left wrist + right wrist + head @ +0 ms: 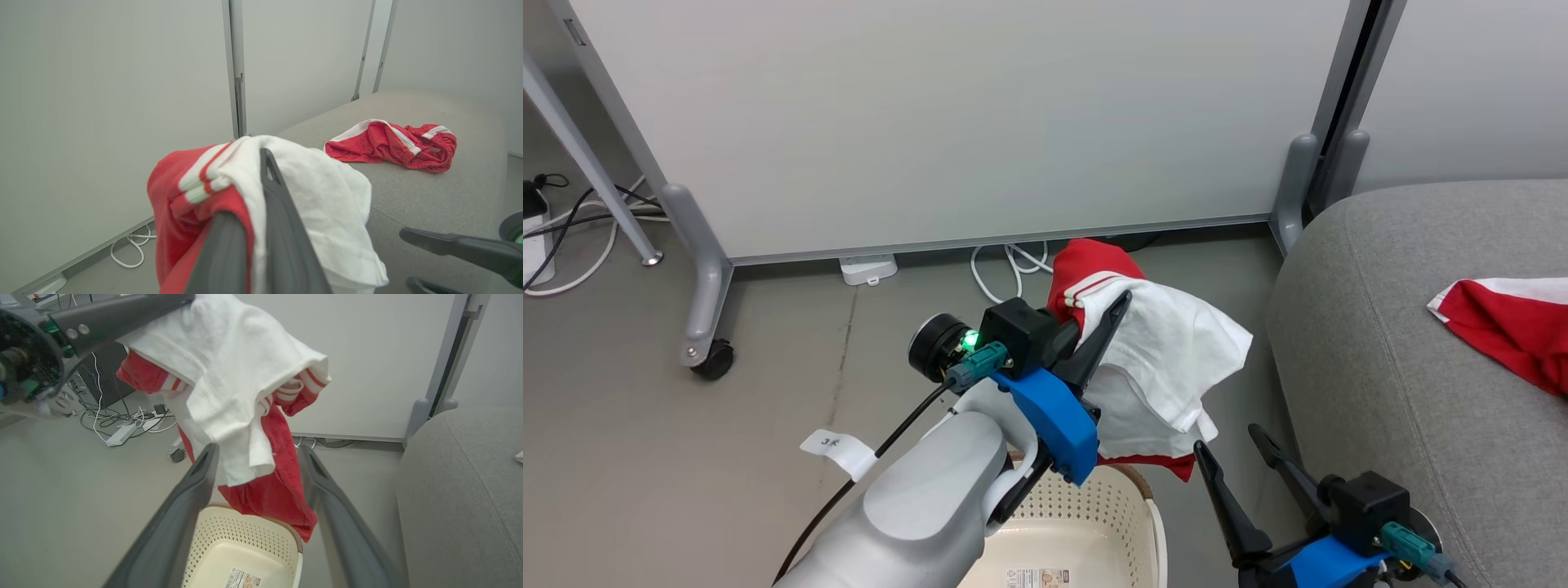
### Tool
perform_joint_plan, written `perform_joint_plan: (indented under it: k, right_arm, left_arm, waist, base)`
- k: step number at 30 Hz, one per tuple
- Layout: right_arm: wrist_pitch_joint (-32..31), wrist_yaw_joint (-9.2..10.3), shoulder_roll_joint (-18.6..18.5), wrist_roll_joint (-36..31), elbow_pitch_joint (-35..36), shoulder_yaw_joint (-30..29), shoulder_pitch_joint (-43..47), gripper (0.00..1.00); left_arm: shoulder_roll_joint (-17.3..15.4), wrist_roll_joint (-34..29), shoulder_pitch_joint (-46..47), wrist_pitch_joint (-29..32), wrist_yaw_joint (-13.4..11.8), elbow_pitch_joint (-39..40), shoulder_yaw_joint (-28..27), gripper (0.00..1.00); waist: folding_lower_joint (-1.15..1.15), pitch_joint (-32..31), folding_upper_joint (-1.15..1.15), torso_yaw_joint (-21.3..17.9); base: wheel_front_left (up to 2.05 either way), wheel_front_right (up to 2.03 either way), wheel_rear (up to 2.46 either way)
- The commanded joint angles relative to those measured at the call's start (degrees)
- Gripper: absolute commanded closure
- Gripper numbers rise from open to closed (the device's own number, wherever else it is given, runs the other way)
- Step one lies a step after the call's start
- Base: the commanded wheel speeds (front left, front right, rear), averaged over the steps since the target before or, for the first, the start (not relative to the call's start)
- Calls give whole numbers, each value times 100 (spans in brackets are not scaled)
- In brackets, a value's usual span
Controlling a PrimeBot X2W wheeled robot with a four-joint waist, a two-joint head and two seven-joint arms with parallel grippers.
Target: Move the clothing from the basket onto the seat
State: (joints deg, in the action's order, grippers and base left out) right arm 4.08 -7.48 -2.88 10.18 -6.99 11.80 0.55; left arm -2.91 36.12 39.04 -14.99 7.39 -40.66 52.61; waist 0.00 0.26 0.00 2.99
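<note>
The left gripper (1117, 310) is clamped on a red and white garment (1168, 359). Its dark fingers are closed with the cloth pinched between them and draped over the tip of the left one. The white panel falls on the side toward the sofa, and the red part with thin stripes bunches on the other. The garment hangs in the air over the far rim of the cream basket (1094, 498); I cannot tell whether its lowest red fold touches that rim. The basket stands on the floor just beside the grey sofa seat (1388, 351). A second red garment (392, 143) with white stripes lies crumpled on the seat, well apart from the held one. The right gripper (1227, 438) hovers low between basket and seat, jaws spread wide, holding nothing. Behind stands a white partition (964, 122) with white cables (1005, 265) at its foot.
</note>
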Motion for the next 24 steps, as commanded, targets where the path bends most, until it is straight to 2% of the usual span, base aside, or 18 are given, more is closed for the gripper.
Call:
perform_joint_plan:
  k: [1,16,24]
  right_arm:
    - [-14,-3,-1,34,-6,-24,101,0]
    - [-53,-3,-1,33,39,-51,145,0]
    - [-111,-3,-1,5,-47,-14,-12,0]
  left_arm:
    - [0,61,115,-29,11,-1,36,100]
    - [1,606,358,-20,-240,126,593,100]
    - [2,705,423,-26,-299,103,631,100]
  waist:
    - [0,-16,0,21]
    - [0,-35,0,124]
    - [0,23,0,84]
  base:
    - [0,0,0]
    - [0,0,0]
    - [0,0,0]
